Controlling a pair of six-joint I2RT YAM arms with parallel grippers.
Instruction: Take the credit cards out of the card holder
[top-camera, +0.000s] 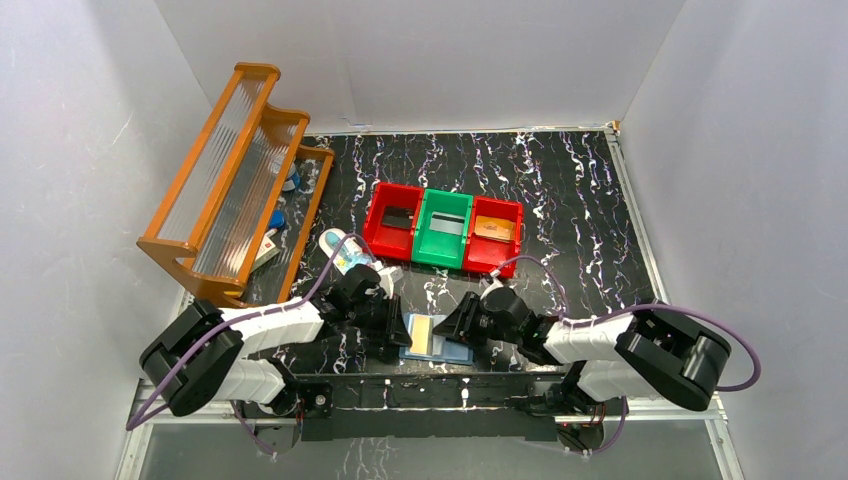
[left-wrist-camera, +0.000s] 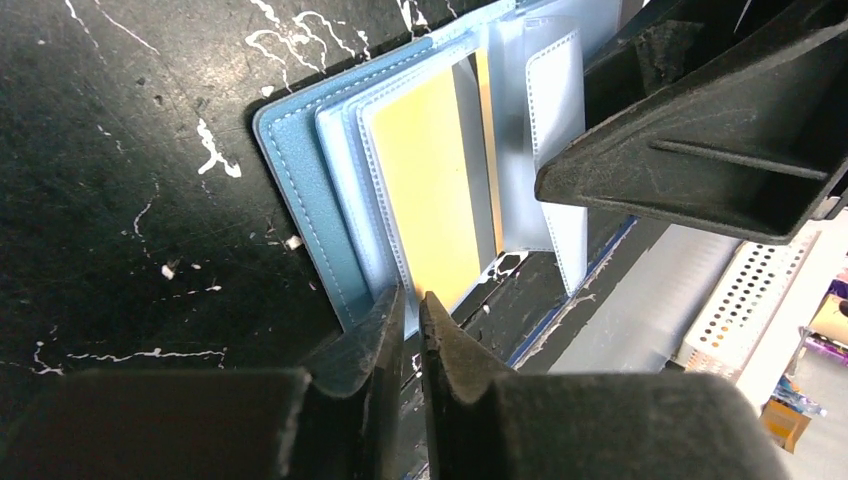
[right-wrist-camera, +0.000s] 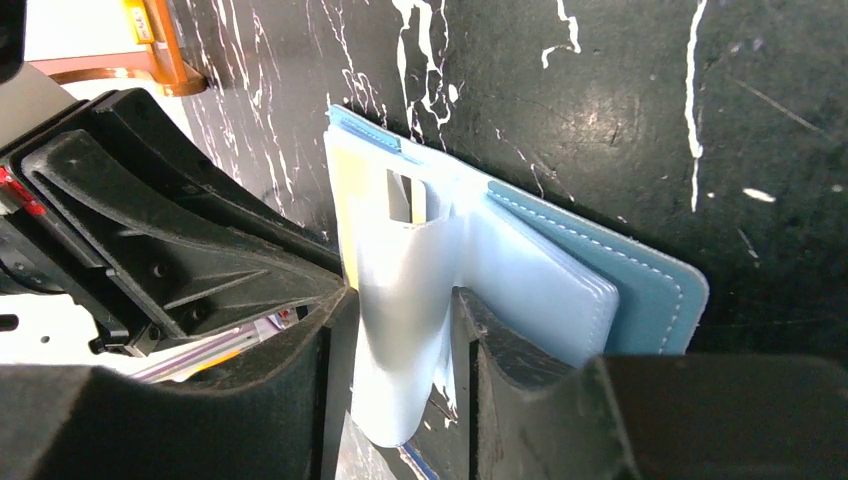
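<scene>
The blue card holder (top-camera: 452, 350) lies open near the table's front edge between both grippers. A tan-yellow credit card (left-wrist-camera: 435, 180) sits in one of its clear pockets. My left gripper (left-wrist-camera: 412, 298) is nearly closed, and the lower edge of that pocket lies between its tips. My right gripper (right-wrist-camera: 403, 300) is partly open around a bowed, empty clear pocket leaf (right-wrist-camera: 405, 350), lifting it off the blue cover (right-wrist-camera: 660, 290). In the top view the left gripper (top-camera: 392, 335) and the right gripper (top-camera: 463, 325) flank the holder.
Three bins stand behind the holder. The left red bin (top-camera: 375, 228) holds a black card, the green bin (top-camera: 428, 238) a pale card, and the right red bin (top-camera: 515, 245) an orange card. A white-and-blue oval case (top-camera: 345, 250) and an orange wooden rack (top-camera: 235, 180) are at the left.
</scene>
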